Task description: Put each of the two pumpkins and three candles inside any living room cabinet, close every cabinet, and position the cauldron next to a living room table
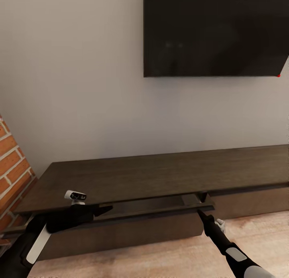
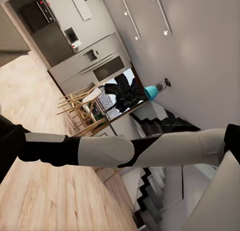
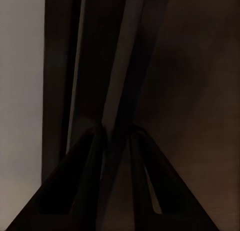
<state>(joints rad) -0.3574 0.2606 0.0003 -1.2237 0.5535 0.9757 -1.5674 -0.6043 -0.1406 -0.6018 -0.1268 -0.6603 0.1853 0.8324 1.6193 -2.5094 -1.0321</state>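
From the head view I see a brick wall (image 1: 12, 165) at far left, then the left end effector (image 1: 105, 210), held level in front of the cabinet (image 1: 160, 175) near the left end of the drawer (image 1: 160, 211); I cannot tell whether its jaws are parted or closed, as they read only as a dark silhouette. The left wrist view looks away across the room and gives no information on this. The cabinet stands against the pale wall, below a wall-mounted dark screen (image 1: 216, 31), on a light wood floor (image 1: 168, 258). Its left drawer is pulled out slightly, leaving a narrow gap under the flat top. Further right, the right end effector (image 1: 200, 214) sits at the right corner of that drawer front. In the right wrist view its fingers (image 3: 82, 156) lie close together with the drawer's thin top edge between them, so I judge it clenched on the drawer. I expect the drawer to be rigid, fairly heavy and smooth, with no handle. The top lip is the only hold; pull straight and level, or the fingers may slip.
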